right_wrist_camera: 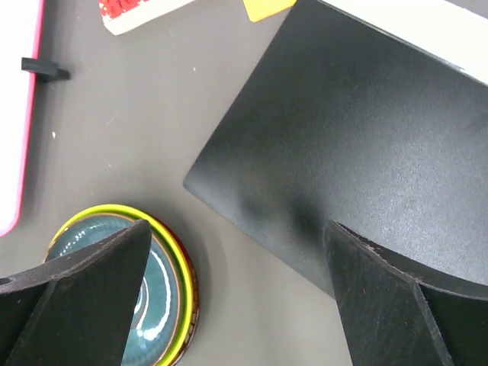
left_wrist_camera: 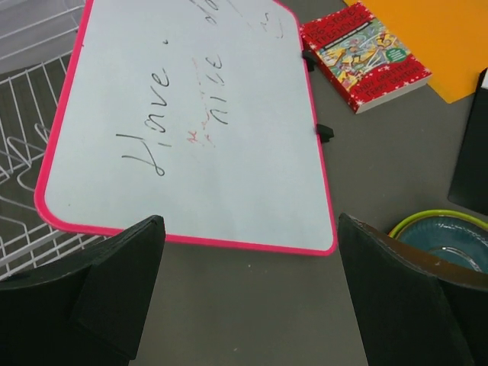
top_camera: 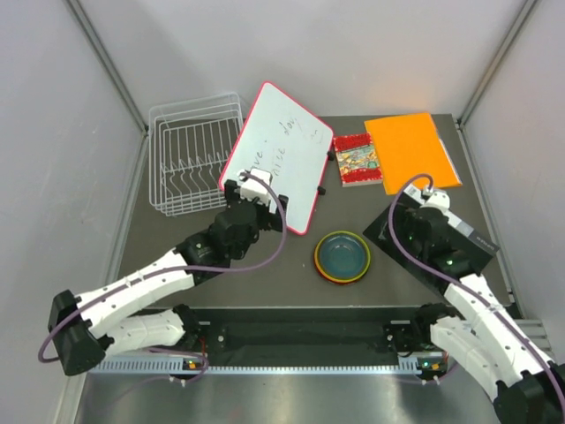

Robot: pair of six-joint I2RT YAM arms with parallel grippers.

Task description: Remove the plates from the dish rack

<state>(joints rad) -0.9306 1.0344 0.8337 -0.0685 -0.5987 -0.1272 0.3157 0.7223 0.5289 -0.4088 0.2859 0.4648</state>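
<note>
The left gripper (left_wrist_camera: pixel 248 229) hangs with its two dark fingers (left_wrist_camera: pixel 122 290) spread wide and nothing between them. In its wrist view the gap between them frames the near pink edge of the whiteboard (top_camera: pixel 278 155) and bare table (top_camera: pixel 265 274). The board carries handwriting in black and red. It lies slanted, and its 9 o'clock side overlaps the right wall of the dish rack (top_camera: pixel 190 163), a white wire basket in the table's 10 o'clock corner.

The right gripper (right_wrist_camera: pixel 236 229) is also spread apart and grasps nothing. In its wrist view its left finger overlaps the stack of plates (top_camera: pixel 342 256); it does not touch them. Its right finger stands over a black sheet (right_wrist_camera: pixel 358 145) that lies flat on the table.

The plates sit nested on the table near its middle. They are at about 4 o'clock from the rack and well apart from it, just beside the whiteboard's near right corner. The dark teal plate is on top, a lime-green rim shows around it, and an orange-red edge shows beneath that.

At 12 o'clock from the stack lies a red book (top_camera: pixel 356 160) with a busy cover. Just to its 3 o'clock side is an orange folder (top_camera: pixel 410 150), which reaches toward the table's far right corner.
</note>
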